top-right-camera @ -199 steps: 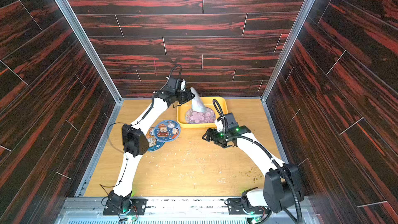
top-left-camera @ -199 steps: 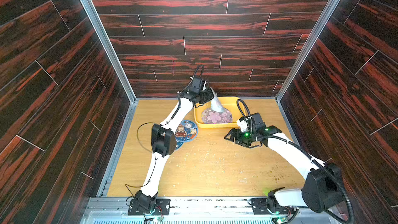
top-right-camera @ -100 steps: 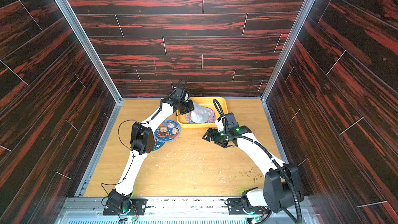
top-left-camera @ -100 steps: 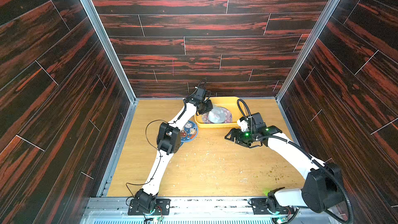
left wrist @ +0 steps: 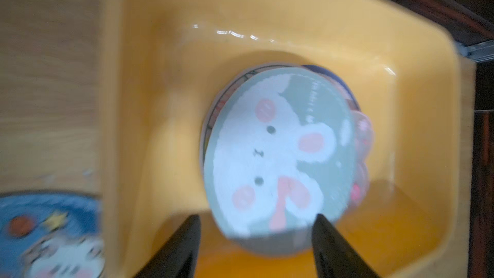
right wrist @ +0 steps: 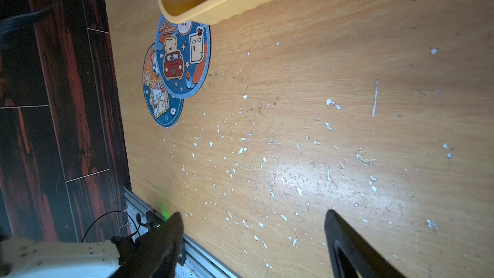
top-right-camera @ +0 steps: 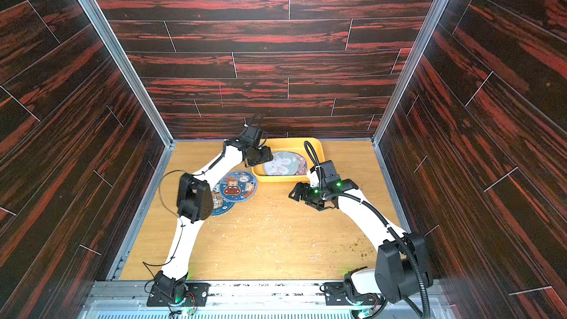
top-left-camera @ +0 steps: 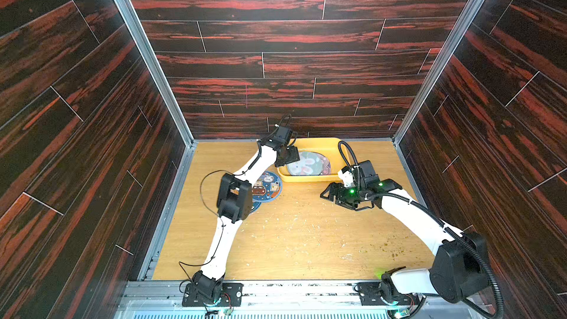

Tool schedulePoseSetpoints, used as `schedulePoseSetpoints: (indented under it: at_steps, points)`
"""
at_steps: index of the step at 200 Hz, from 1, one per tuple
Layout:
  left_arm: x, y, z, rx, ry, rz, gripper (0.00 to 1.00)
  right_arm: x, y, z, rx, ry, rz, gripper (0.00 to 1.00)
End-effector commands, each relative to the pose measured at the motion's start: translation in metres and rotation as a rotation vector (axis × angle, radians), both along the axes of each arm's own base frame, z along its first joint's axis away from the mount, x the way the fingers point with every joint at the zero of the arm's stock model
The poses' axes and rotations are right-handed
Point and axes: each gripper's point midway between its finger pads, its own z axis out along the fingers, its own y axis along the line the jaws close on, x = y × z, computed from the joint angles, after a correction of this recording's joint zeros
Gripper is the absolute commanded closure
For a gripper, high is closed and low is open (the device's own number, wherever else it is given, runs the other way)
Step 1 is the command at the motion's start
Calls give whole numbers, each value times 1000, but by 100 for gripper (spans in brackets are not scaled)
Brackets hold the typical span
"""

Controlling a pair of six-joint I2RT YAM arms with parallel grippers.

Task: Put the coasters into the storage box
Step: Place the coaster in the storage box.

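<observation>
Two blue coasters (top-right-camera: 237, 187) are left on the table (right wrist: 320, 76), overlapping, just beside the storage box (top-left-camera: 310, 178) at its near corner. The others sit stacked inside, grey-green rabbit coaster (left wrist: 278, 151) on top.

My read: this is the drop-off of that one. Left gripper (left wrist: 256, 217) is over the box end, jaws apart, coaster edge between the fingertips, nothing clamped. Right gripper (right wrist: 254, 214) has jaws wide apart above bare table, holding nothing.

Next: lift the left arm clear of the box wall and go for the upper blue disc. It's thin and flat, so it needs an edge pick.
</observation>
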Motion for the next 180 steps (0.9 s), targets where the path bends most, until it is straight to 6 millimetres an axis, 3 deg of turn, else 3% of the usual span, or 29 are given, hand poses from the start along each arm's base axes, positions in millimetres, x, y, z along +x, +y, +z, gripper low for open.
schedulePoseSetpoints:
  at_steps: [1, 44, 112, 139, 180]
  points:
    - [-13, 10, 53, 6, -91, -13, 27, 1, 6, 9, 38, -3, 19, 16]
    - [-39, 51, 60, 49, -89, 32, 25, 2, 8, 12, 45, -6, 25, 16]
    - [-79, 161, 21, 176, 18, 165, 21, 0, 14, 14, 48, -5, 42, 16]
    - [-75, 185, 9, 208, 34, 178, 21, 1, 21, 13, 48, -1, 56, 16]
    - [-47, 186, -5, 246, 19, 139, 24, 4, 29, 13, 45, 2, 70, 16]
